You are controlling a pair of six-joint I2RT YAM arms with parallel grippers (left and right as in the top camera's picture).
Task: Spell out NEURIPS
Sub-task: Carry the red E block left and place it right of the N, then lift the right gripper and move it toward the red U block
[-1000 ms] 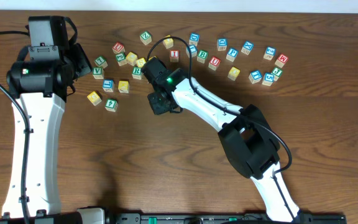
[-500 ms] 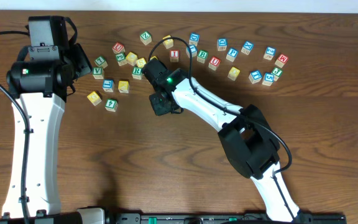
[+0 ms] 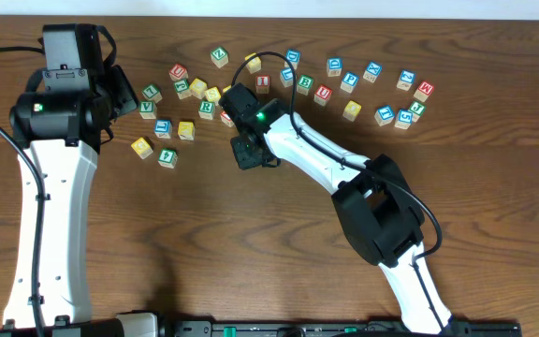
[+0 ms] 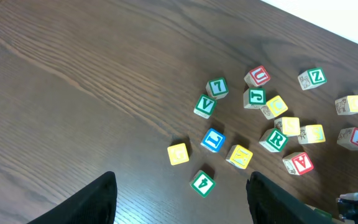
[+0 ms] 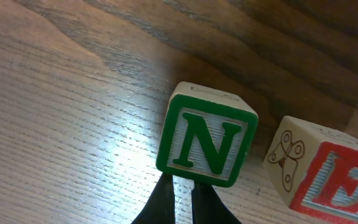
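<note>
— While the right wrist view is up: state of your right pincer (image 5: 182,200)?

— Clenched. My two fingertips (image 5: 160,208) meet with only a slit between them and grip nothing. The N cube (image 5: 207,134) stands on the counter (image 5: 55,124) at 12 o'clock of the tips, close against them. Its green letter on white faces the camera.

— Neighbours?

— E cube (image 5: 325,177), red letter, at 4 o'clock of the N cube and just beside it. Butterfly drawing on its side face. Whether the two touch: cannot tell.

— Overhead entry?

— My right arm (image 3: 316,164) reaches toward the scatter of cubes, with the pincer low at 5 o'clock of the green R cube (image 3: 206,108). From above the N cube is hidden under the wrist.

— And the left side?

— Left pincer (image 4: 180,190) released: fingers wide apart, nothing between them, held above the counter. Its camera shows the red U cube (image 4: 258,77) at 12 o'clock of the R cube. The red I cube (image 4: 356,138) is at 3 o'clock of the R cube, with two yellow cubes (image 4: 312,134) between them. All three letters lie well apart from my right pincer's N cube.
</note>
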